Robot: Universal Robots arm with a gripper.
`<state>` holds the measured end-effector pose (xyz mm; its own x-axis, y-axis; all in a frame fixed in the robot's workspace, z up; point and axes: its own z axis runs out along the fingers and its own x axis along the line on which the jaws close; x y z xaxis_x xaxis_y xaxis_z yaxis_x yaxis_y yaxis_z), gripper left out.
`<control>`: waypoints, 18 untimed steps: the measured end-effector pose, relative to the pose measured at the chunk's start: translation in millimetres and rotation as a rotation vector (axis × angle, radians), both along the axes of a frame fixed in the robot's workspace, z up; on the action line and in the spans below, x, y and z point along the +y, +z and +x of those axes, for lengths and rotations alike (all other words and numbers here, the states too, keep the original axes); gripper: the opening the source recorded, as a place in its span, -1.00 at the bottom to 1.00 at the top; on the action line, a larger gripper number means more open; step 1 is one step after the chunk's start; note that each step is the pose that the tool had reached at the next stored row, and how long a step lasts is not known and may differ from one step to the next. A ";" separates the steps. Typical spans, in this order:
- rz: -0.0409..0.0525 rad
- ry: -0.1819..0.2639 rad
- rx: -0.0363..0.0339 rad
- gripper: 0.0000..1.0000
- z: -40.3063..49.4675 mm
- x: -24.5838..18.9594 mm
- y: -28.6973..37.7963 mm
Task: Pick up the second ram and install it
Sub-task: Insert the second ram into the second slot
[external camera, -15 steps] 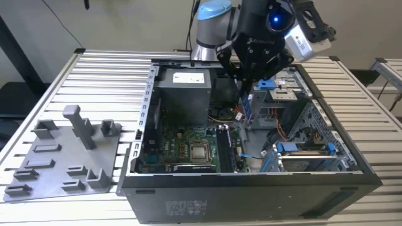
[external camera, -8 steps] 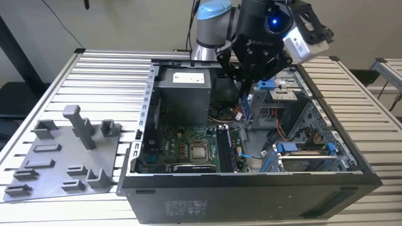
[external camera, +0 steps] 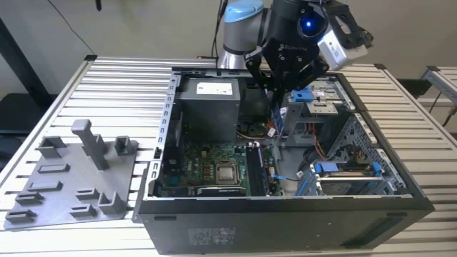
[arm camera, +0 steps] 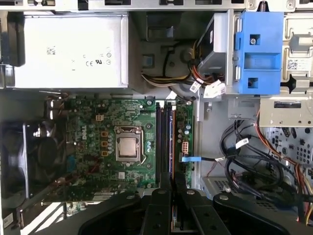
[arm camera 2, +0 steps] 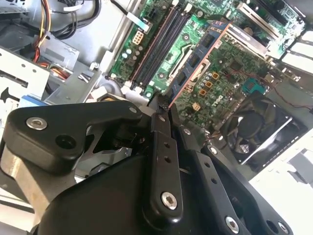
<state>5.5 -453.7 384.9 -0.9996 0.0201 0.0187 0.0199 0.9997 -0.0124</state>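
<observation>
**Arm over an open computer case [external camera: 286, 219] on a slatted surface [external camera: 121, 80].** The gripper [external camera: 279, 101] hangs above the memory slots [external camera: 253, 168], its jaws pinching the second ram [external camera: 281, 120], which points down into the case.

In the first wrist view the second ram [arm camera: 172, 142] is edge-on. It shows as a thin strip parallel to the memory slots [arm camera: 162, 142], at their side away from the processor socket [arm camera: 128, 146]. Its faces are hidden, and its near end vanishes between the jaws of the gripper [arm camera: 172, 188].

In the second wrist view the gripper [arm camera 2: 165, 105] covers that held end. The blue, chip-bearing face of the second ram [arm camera 2: 200, 58] shows beside the memory slots [arm camera 2: 159, 44]. Whether its lower edge touches a slot cannot be told.

Cables [arm camera: 244, 161] and a blue drive bracket [arm camera: 258, 51] crowd the side of the memory slots away from the socket. A power supply [arm camera: 68, 49] stands beyond one end of the slots. A grey parts holder [external camera: 71, 182] lies outside the case, well apart from the memory slots.
</observation>
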 end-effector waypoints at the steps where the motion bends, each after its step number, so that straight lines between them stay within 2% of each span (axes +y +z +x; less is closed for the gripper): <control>1: -0.0006 0.000 0.0000 -0.72 0.1 0.8 -0.7; 7: -0.0027 -0.001 -0.0001 -0.72 0.5 3.5 -4.4; 18: -0.0033 -0.002 -0.0001 -0.72 0.6 4.3 -8.1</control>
